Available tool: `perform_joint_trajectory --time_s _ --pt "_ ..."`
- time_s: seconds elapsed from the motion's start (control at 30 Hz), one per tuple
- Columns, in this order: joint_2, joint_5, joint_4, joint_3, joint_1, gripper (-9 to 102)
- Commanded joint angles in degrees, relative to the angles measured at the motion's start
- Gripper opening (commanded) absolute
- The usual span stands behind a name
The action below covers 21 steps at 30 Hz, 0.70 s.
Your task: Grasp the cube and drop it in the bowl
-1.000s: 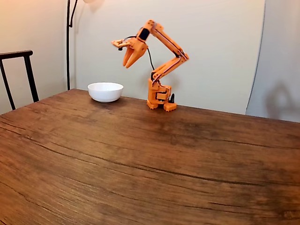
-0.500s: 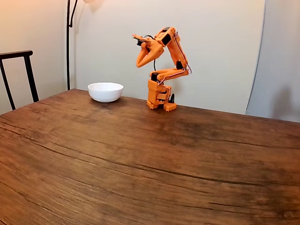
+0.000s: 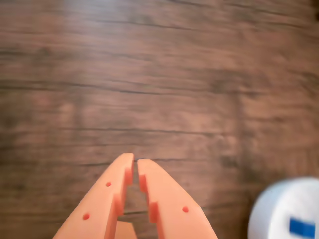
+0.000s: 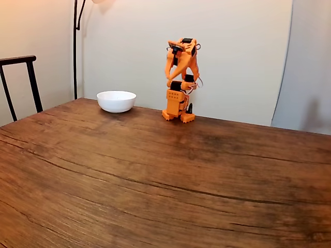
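Note:
In the wrist view the blue cube (image 3: pixel 302 227) lies inside the white bowl (image 3: pixel 279 209), at the bottom right corner. My orange gripper (image 3: pixel 135 158) is shut with nothing between its fingers, pointing down at bare wood left of the bowl. The fixed view has the bowl (image 4: pixel 116 102) at the table's far left; the cube inside it is hidden there by the bowl's wall. In that view the arm is folded up over its base (image 4: pixel 178 106), and the gripper (image 4: pixel 169 77) hangs down to the right of the bowl.
A wide brown wooden table (image 4: pixel 165 175) stretches toward the camera. A dark chair back (image 4: pixel 20 77) stands at the left edge, and a lamp pole (image 4: pixel 75 46) rises behind the bowl. A pale wall is close behind the arm.
The arm has swung away from above the bowl to the right and folded upright over its base. The bowl has not moved.

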Motion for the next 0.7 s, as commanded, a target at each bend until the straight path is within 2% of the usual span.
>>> perform_joint_trajectory --time_s 0.0,0.33,0.67 --pt "0.1 -0.9 -4.5 2.5 -3.5 -1" --pt "0.1 -1.1 -20.0 17.2 -5.4 -1" --pt "0.2 -1.1 -30.7 31.4 -9.1 -1"
